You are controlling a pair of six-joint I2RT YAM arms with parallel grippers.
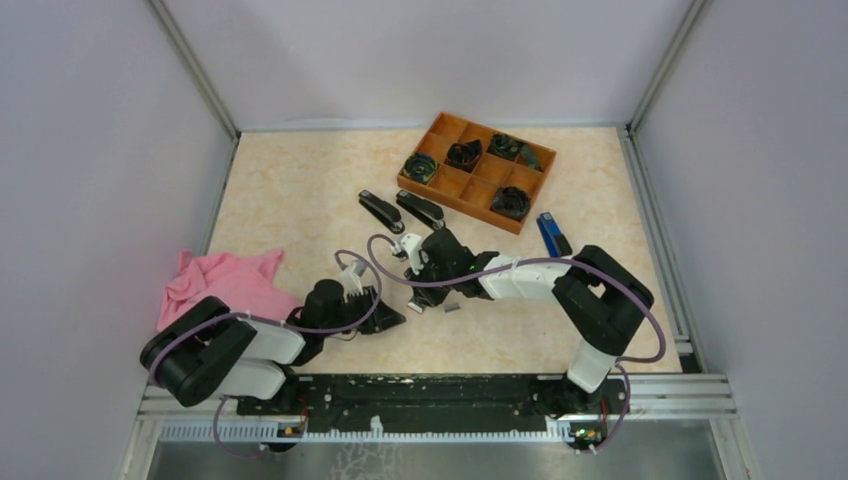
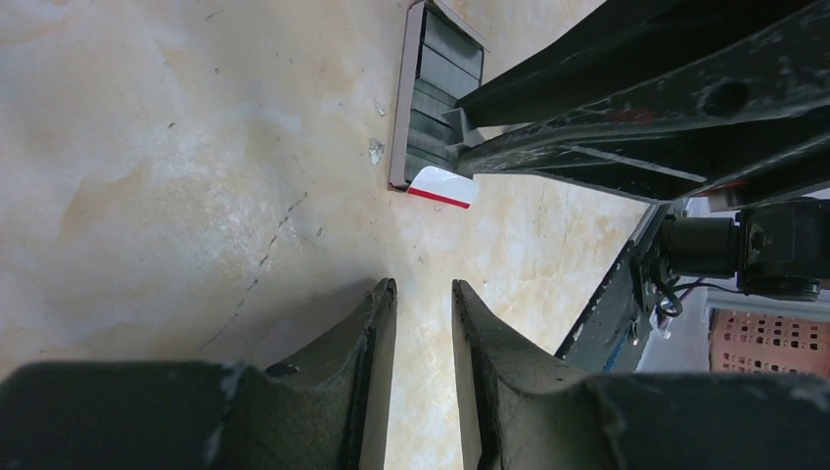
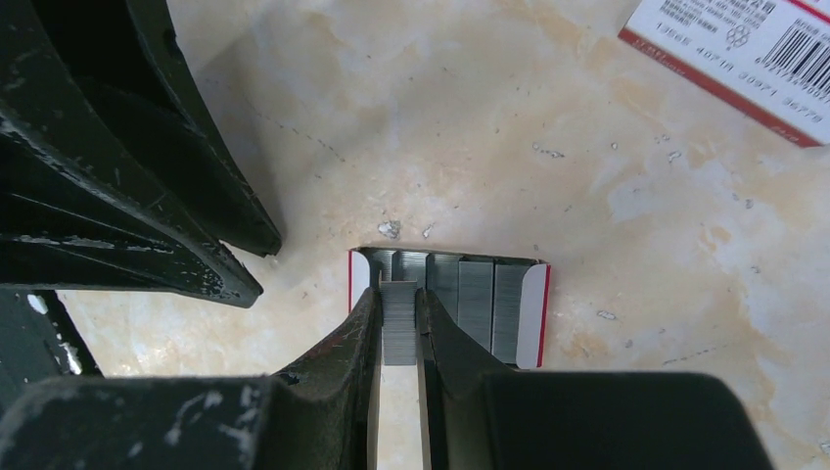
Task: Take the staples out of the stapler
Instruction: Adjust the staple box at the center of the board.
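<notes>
Staples front and centre: a short grey strip of staples (image 3: 398, 338) is pinched between the fingers of the right tool (image 3: 398, 299). The jaws are closed right down on it, just over the open end of a little white-and-red box (image 3: 533, 313) lying flat on the desk (image 3: 489, 147). More grey blocks (image 3: 477, 294) lie side by side inside that box. Close beside it hovers the left tool (image 2: 423, 286), fingers a narrow gap apart, nothing between them, tips low over bare desk. A white printed sleeve (image 3: 754, 49) with a red edge lies near the box. Further back, a black stapler (image 1: 380, 211) and a second black stapler (image 1: 421, 209) lie side by side. A blue stapler (image 1: 553, 233) sits off to the right, beside an orange compartment tray (image 1: 455, 205). A pink cloth (image 1: 225, 285) is bunched at the left edge.
</notes>
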